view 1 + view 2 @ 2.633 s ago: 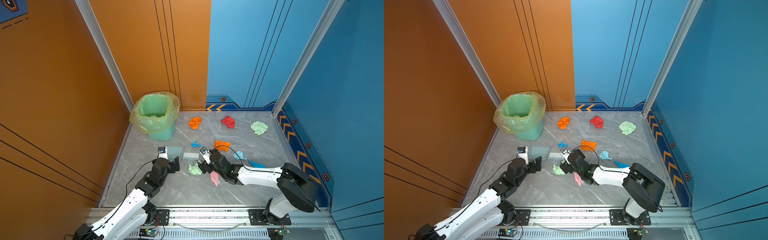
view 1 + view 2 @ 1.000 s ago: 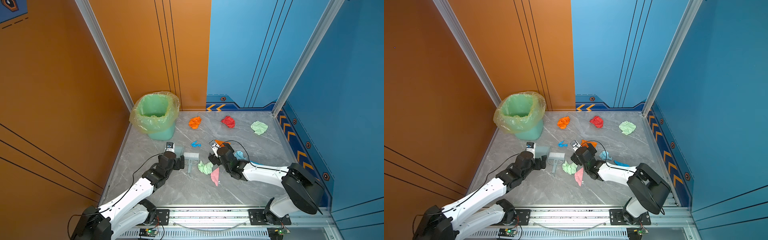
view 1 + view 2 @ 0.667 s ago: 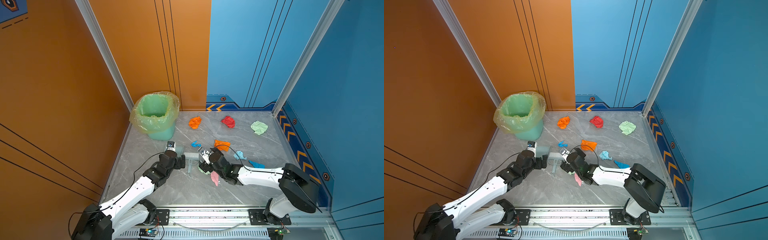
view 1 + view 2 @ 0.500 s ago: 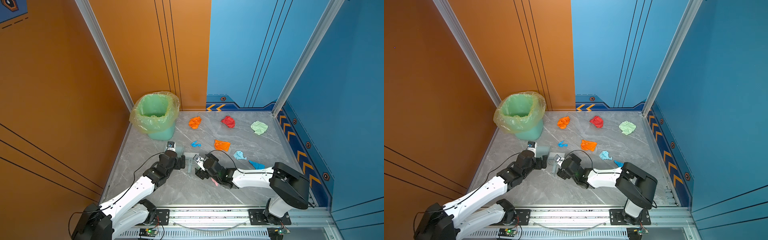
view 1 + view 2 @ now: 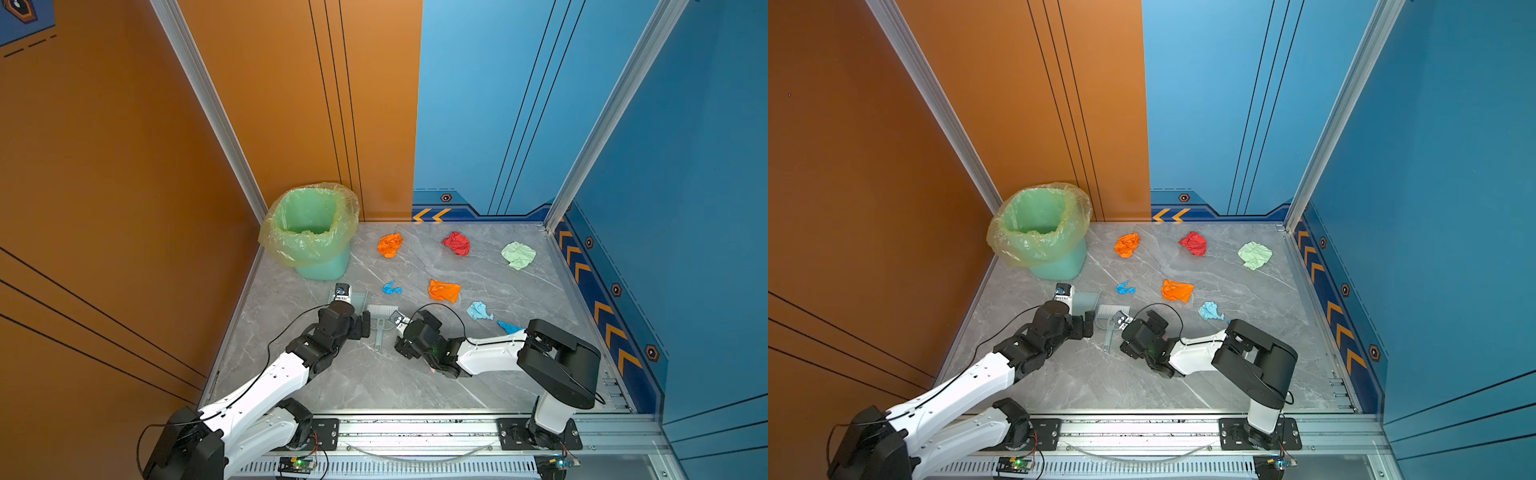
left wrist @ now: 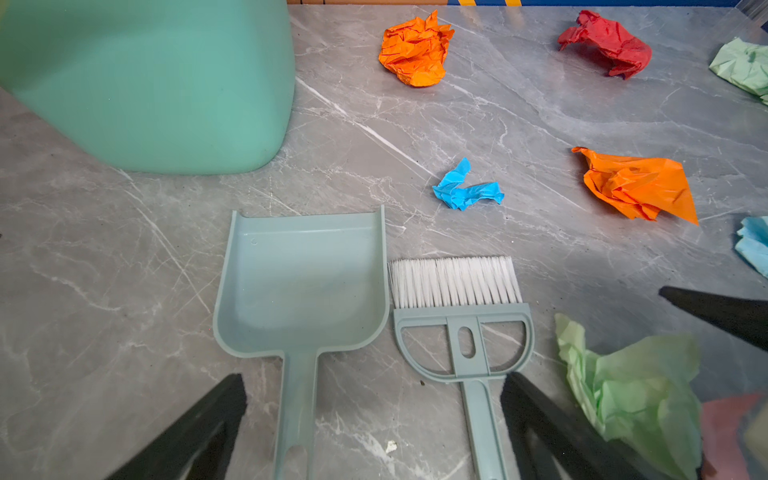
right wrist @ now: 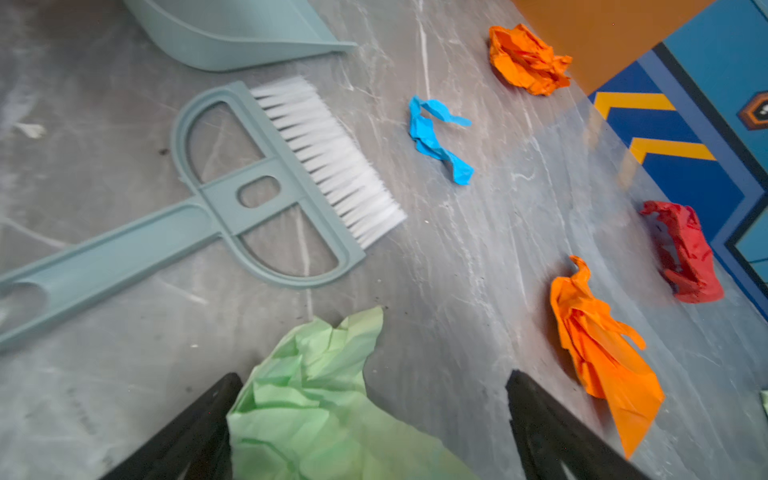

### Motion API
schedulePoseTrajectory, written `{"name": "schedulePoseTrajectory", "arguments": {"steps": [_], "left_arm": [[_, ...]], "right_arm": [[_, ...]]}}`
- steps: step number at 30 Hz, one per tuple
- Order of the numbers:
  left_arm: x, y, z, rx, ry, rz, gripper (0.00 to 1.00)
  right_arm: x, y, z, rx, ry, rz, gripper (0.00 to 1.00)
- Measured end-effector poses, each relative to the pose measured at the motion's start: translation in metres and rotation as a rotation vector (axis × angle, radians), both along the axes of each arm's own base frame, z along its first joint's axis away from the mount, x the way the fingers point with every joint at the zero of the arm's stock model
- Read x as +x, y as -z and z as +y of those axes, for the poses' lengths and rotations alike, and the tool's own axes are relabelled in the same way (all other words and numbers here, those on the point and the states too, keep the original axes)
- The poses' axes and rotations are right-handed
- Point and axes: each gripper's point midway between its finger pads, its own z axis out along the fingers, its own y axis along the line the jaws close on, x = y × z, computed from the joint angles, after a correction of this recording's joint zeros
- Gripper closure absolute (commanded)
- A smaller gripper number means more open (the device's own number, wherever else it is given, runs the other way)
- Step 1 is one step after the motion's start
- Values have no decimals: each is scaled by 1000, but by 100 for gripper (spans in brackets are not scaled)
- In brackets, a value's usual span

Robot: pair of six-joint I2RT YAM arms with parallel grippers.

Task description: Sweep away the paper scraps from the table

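Observation:
Several paper scraps lie on the grey marble table (image 5: 332, 374): orange (image 5: 390, 244), red (image 5: 456, 243), pale green (image 5: 518, 255), small blue (image 5: 391, 288), flat orange (image 5: 444, 290) and light blue (image 5: 478, 311). My left gripper (image 6: 374, 399) is open low over the table, with the dustpan handle (image 6: 297, 399) and the brush handle (image 6: 478, 407) both below its fingers. My right gripper (image 7: 372, 395) is open too, just right of the brush (image 5: 382, 316). A crumpled pale green scrap (image 7: 307, 399) lies between its fingers against one of them, and is hidden in both top views.
A green bin with a yellowish liner (image 5: 316, 232) stands at the back left corner, close behind the dustpan (image 5: 357, 297). Orange and blue walls close off the back and sides. An aluminium rail (image 5: 415, 428) runs along the front edge. A pink scrap (image 6: 723, 428) lies beside the right gripper.
The right gripper has swung left and nearer, from beside the flat orange scrap to beside the brush, now covering the pale green and pink scraps. The left arm has hardly moved.

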Motion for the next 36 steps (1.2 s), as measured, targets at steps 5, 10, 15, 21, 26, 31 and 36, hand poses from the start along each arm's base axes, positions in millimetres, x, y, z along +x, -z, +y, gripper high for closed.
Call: {"name": "schedulePoseTrajectory", "arguments": {"steps": [5,10,15,21,26,31,36], "left_arm": [[0,0,0,4,2,1,2],[-1,1,1,7,2,5,2],[-2,4,2,13,2,16,2],[-3,4,2,14,2,17,2],[-3,4,2,14,2,17,2],[-4,4,3,18,2,22,2],[-6,-2,4,8,0,5,2]], "right_arm": [[21,-4,-25,-32,104,-43,0],[34,-8,-43,-66,161,-77,0],[32,-25,-31,4,128,-91,0],[14,-55,10,197,27,-94,0],[-12,-48,44,219,-67,-70,0],[-33,-27,66,189,-137,-35,0],[-41,-19,76,189,-174,-7,0]]}}
